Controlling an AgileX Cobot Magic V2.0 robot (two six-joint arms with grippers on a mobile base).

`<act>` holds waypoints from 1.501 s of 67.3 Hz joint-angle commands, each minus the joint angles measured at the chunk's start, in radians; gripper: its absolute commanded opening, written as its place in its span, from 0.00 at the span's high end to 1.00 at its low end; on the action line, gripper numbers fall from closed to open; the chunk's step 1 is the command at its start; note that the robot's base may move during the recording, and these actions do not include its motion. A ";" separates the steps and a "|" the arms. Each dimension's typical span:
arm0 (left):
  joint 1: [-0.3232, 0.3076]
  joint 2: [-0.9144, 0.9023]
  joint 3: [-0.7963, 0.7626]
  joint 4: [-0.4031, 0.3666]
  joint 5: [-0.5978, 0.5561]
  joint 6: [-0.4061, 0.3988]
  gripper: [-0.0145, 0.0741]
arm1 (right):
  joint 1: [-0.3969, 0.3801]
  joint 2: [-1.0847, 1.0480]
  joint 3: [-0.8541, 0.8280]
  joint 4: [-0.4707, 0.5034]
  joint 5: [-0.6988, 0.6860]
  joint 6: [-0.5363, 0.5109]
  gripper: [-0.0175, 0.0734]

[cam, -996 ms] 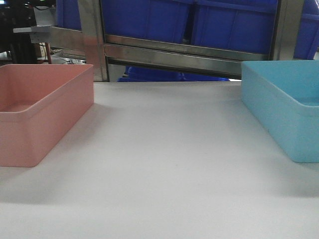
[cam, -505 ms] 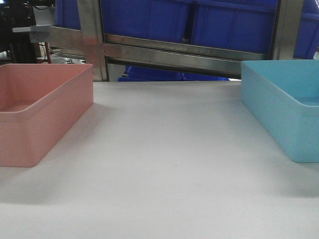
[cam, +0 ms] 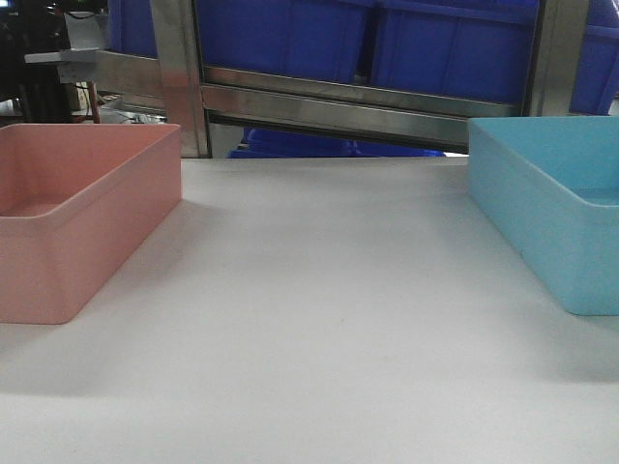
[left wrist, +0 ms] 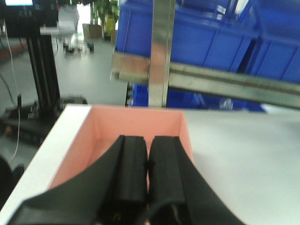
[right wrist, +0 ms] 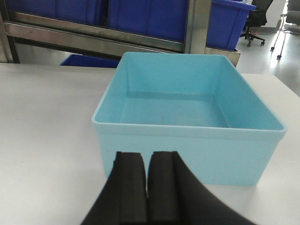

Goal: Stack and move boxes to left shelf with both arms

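Left pincer (left wrist: 149, 140) hangs with its jaws pressed together on nothing, short of the near end of the pink box (left wrist: 140, 123). The right pincer (right wrist: 146, 157) is likewise closed and empty, just short of the turquoise box (right wrist: 187, 154). The two tubs sit well apart on the white surface (cam: 319, 290), one at each side. They look empty, light and stiff (matte plastic, probably not slippery), so a pinch over a rim wall should hold once the jaws open. Behind stand a steel rack (cam: 329, 106) and dark blue crates (cam: 290, 39). No obstacle shows between the tubs.
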 commanded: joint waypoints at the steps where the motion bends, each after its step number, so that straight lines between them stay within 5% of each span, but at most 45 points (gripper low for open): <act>1: -0.006 0.115 -0.113 0.002 0.019 0.002 0.83 | -0.004 -0.021 -0.019 -0.004 -0.096 -0.008 0.75; 9: -0.006 0.264 -0.228 0.002 0.125 0.002 0.71 | -0.004 -0.021 -0.019 -0.004 -0.096 -0.008 0.75; 21: -0.003 0.476 -0.392 0.012 0.243 0.002 0.30 | -0.004 -0.021 -0.019 -0.004 -0.096 -0.008 0.75; 28: 0.036 0.601 -0.492 0.028 0.320 0.002 0.19 | -0.004 -0.021 -0.019 -0.004 -0.096 -0.008 0.75; 37: 0.144 0.782 -0.673 0.006 0.491 0.137 0.19 | -0.004 -0.021 -0.019 -0.004 -0.096 -0.008 0.75; 49: 0.268 1.025 -0.915 -0.165 0.673 0.367 0.19 | -0.004 -0.021 -0.019 -0.004 -0.096 -0.008 0.75; 67: 0.300 1.298 -1.078 -0.153 0.635 0.471 0.19 | -0.004 -0.021 -0.019 -0.004 -0.096 -0.008 0.75; 88: 0.322 1.479 -1.088 -0.159 0.497 0.471 0.19 | -0.004 -0.021 -0.019 -0.004 -0.096 -0.008 0.75; 101: 0.343 1.497 -1.088 -0.191 0.487 0.471 0.34 | -0.004 -0.021 -0.019 -0.004 -0.096 -0.008 0.75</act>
